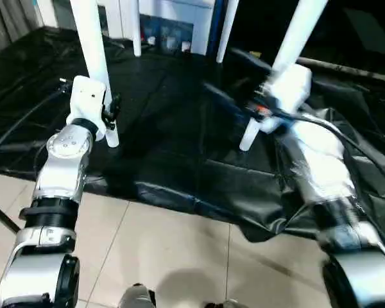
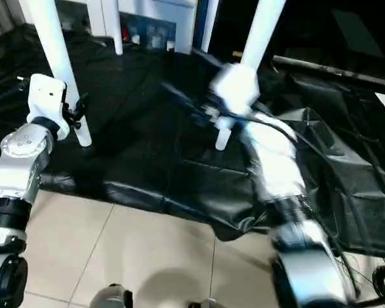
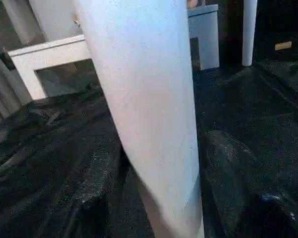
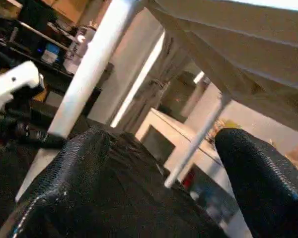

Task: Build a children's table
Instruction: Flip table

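The children's table stands upright on the black sheet. Its white tapered legs rise out of the top of the head views: near-left leg (image 1: 96, 58), near-right leg (image 1: 295, 32), and two far legs (image 1: 136, 32) (image 1: 226, 29). The ribbed underside of the tabletop (image 4: 238, 44) shows overhead in the right wrist view. My left gripper (image 1: 111, 112) is open around the lower part of the near-left leg (image 3: 149, 99), with a dark gap on one side. My right gripper (image 4: 159, 139) stands open with nothing between its fingers, close beside the near-right leg (image 1: 250, 138).
The black sheet (image 1: 179, 128) lies crumpled, and its front edge hangs toward the tiled floor (image 1: 167, 256). A black cable (image 1: 327, 128) runs over my right forearm. White furniture (image 3: 49, 52) and blue boxes (image 1: 170, 35) stand behind the table.
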